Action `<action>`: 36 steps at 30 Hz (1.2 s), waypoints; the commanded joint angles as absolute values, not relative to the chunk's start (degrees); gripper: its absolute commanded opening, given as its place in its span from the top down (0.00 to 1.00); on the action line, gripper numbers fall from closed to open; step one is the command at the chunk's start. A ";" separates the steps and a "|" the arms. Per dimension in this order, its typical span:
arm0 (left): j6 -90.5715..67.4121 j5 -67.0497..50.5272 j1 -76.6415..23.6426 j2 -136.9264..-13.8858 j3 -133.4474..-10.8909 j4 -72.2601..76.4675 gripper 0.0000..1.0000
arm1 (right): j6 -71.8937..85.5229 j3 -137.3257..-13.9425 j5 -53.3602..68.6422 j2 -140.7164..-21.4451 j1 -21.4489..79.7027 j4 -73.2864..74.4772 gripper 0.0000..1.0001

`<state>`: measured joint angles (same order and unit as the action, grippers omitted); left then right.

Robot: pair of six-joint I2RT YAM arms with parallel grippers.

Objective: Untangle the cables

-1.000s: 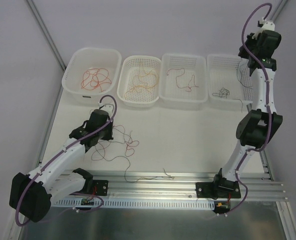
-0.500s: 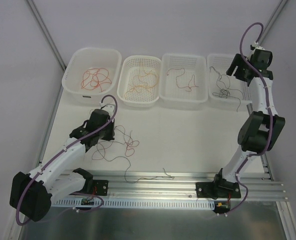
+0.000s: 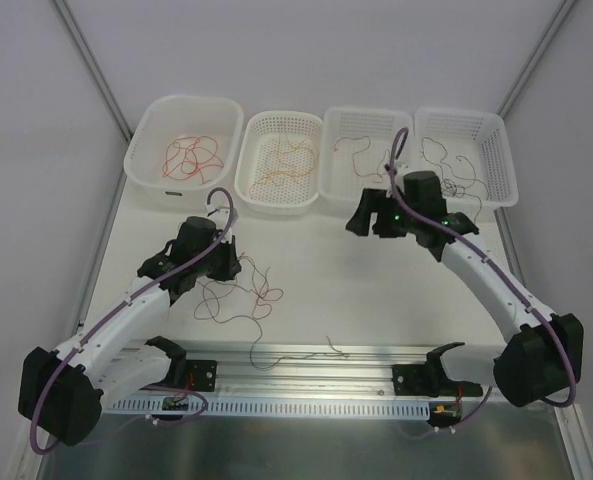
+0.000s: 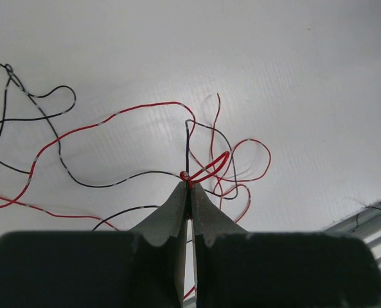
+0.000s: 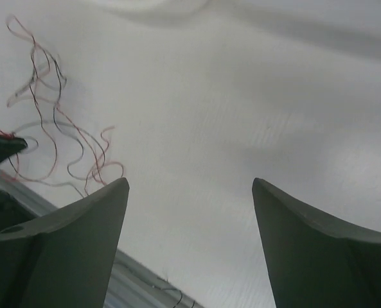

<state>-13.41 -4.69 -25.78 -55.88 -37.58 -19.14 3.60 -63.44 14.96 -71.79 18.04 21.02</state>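
Observation:
The tangle of thin red and black cables [image 3: 241, 295] lies on the white table in front of my left arm. My left gripper [image 3: 236, 266] is shut, and its tips pinch a red loop and a dark strand of the cables [image 4: 189, 174] at the edge of the tangle. My right gripper [image 3: 362, 222] hovers over the middle of the table, open with nothing between its fingers [image 5: 189, 181]. In the right wrist view the tangle [image 5: 55, 128] lies far off to the left.
Four white baskets line the back edge: one with red wire [image 3: 183, 150], one with orange wire [image 3: 279, 160], one with a dark red wire [image 3: 369, 155] and one with black wire [image 3: 463, 150]. A loose dark strand [image 3: 296, 352] lies along the metal rail [image 3: 376, 360].
My right arm swung from above the far-right basket down and left to mid-table, and its gripper opened, leaving black wire in that basket. The left arm shifted only slightly.

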 commanded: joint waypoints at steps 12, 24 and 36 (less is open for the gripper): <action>-23.64 -13.97 -29.61 -55.20 -42.10 -14.15 0.97 | 18.02 -47.46 8.26 -78.83 47.54 -3.04 0.23; -20.40 -16.25 -38.84 -56.07 -43.68 -12.22 0.95 | 14.16 -44.03 17.40 -77.00 48.60 -15.74 0.26; -14.33 -27.06 -40.52 -53.70 -44.12 -10.81 0.95 | 6.86 -42.89 22.75 -74.18 48.69 -14.58 0.27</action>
